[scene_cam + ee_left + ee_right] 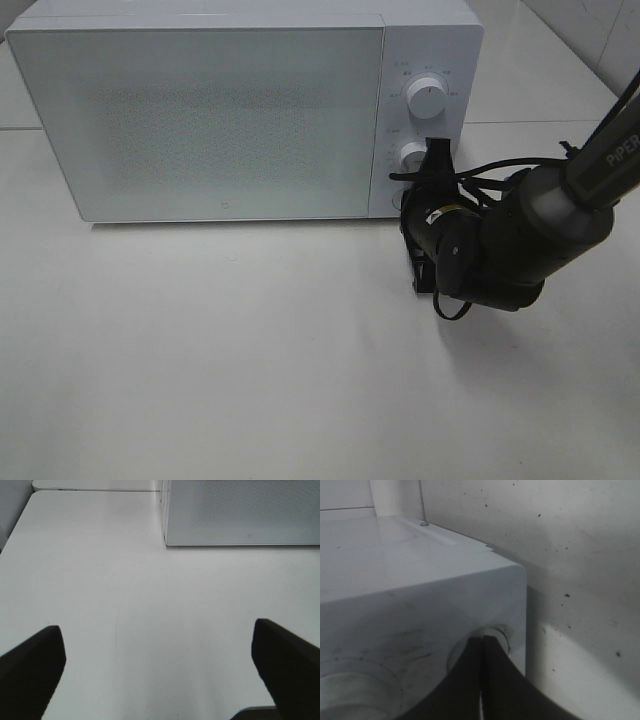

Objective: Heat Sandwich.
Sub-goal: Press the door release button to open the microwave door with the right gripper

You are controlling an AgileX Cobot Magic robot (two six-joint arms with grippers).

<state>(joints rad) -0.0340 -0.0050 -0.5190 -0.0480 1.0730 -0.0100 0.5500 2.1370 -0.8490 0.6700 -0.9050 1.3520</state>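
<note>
- While the right gripper has its jaws pressed together, its tips sit at the lower knob of the microwave (whether they actually touch it I cannot tell).
- Just beyond those tips is the upper knob.
- Well apart, the left gripper hangs with jaws spread wide, only bare table between them and the microwave ahead.
- Where the sandwich is, no view shows.

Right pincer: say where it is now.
In the exterior high view, the right pincer sits right of centre, shut, at the lower knob of the microwave.
</note>
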